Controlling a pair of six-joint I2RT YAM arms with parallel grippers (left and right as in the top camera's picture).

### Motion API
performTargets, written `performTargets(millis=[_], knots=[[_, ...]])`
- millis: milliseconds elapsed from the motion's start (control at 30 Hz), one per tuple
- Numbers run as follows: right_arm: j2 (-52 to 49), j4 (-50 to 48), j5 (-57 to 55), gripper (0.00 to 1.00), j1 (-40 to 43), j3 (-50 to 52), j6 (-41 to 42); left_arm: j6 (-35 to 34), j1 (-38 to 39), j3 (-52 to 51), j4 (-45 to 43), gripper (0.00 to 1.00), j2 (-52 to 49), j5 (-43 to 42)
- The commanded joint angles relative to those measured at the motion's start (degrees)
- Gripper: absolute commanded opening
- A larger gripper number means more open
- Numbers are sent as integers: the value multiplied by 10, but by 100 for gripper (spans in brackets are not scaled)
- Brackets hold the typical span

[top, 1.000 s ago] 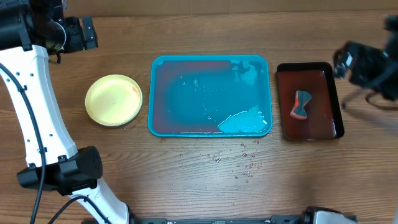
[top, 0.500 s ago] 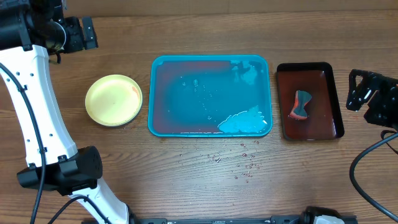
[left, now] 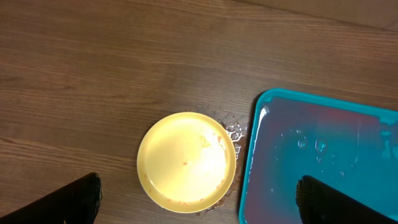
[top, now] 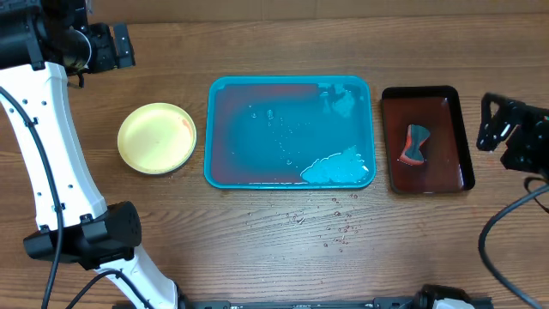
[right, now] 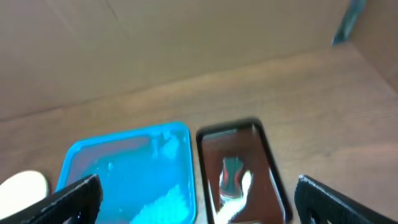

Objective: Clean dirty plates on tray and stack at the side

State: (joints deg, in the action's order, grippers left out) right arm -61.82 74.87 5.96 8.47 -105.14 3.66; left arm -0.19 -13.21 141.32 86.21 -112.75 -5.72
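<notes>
A yellow-green round plastic plate (top: pixel 157 138) lies flat and face up on the brown wooden surface (top: pixel 274 249). It sits to the left of the large turquoise-blue rectangular plastic tray (top: pixel 208 129), near its left rim but not touching it. A small red smear marks the plate's edge on the side toward the tray. Being round, the plate has no long axis, and whether more plates lie beneath it cannot be told. In the left wrist view a small wet patch (left: pixel 233 129) glistens on the wood between plate and tray.

The turquoise tray's long axis runs left to right across the surface. It holds a film of water, with white foam (top: pixel 336 167) gathered in its near right corner.

Just beside its right rim stands a narrower dark red-black tray (top: pixel 426 88), its long axis running from far to near. In it lies a small blue-and-red hourglass-shaped object (top: pixel 414 143). Scattered droplets (top: pixel 339 225) dot the wood in front of the turquoise tray.

The left pincer (left: pixel 198 186) hangs high above the plate, fingers wide apart and empty. The right pincer (right: pixel 199 183) is to the right of the dark tray, likewise spread apart and holding nothing.
</notes>
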Motion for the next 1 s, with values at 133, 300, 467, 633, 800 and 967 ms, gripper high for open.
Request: performTargets(millis=[133, 300, 467, 633, 800, 967], knots=[[166, -240, 26, 100, -19, 264, -18, 9, 0, 9, 1, 100, 4, 3], [318, -420, 66, 100, -19, 511, -18, 9, 1, 9, 1, 100, 4, 3], [462, -564, 95, 100, -19, 737, -17, 9, 1, 9, 1, 100, 4, 3], [585, -691, 113, 100, -21, 917, 3, 9, 1, 9, 1, 100, 4, 3], [614, -774, 117, 100, -22, 1013, 48, 9, 1, 9, 1, 100, 4, 3], [617, -776, 106, 100, -25, 1044, 49, 9, 1, 9, 1, 100, 4, 3]])
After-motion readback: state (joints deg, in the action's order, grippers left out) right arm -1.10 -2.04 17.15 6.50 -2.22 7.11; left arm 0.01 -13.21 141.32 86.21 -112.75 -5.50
